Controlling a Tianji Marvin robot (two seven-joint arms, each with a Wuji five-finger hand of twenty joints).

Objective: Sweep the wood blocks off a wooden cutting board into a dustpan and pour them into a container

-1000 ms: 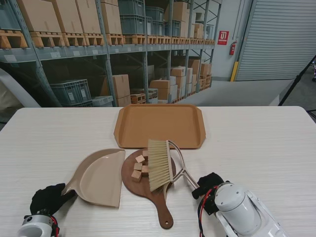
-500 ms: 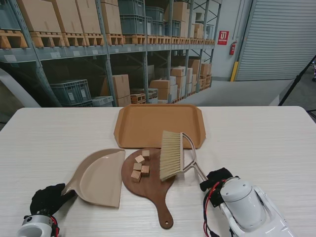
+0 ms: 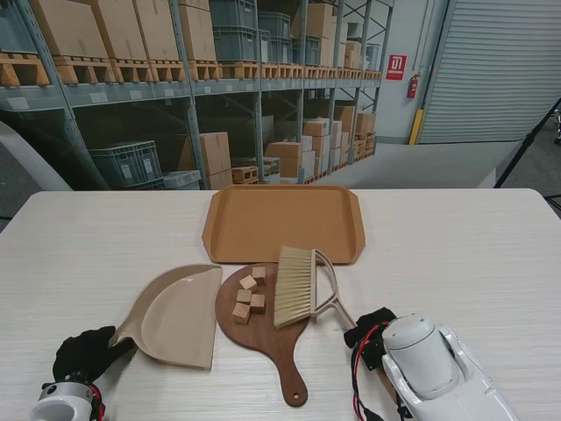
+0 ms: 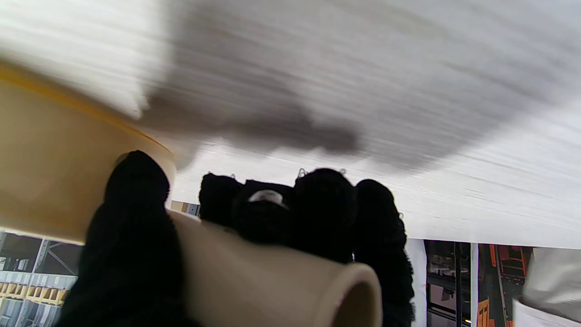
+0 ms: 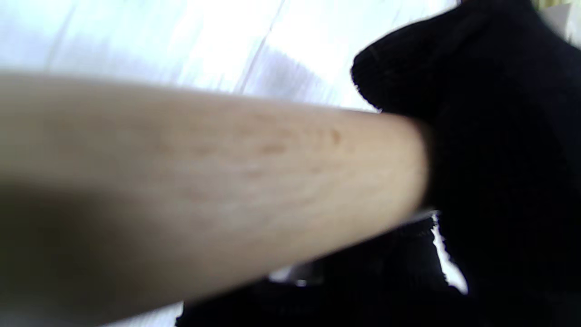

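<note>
Now brush (image 3: 295, 286) in right robot hand (image 3: 371, 326)

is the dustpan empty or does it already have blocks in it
Empty: the dustpan shows bare; five wood blocks sit on the cutting board.

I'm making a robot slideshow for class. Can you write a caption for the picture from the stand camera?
Right hand sweeps a brush toward wood blocks while left hand steadies the dustpan.
</note>
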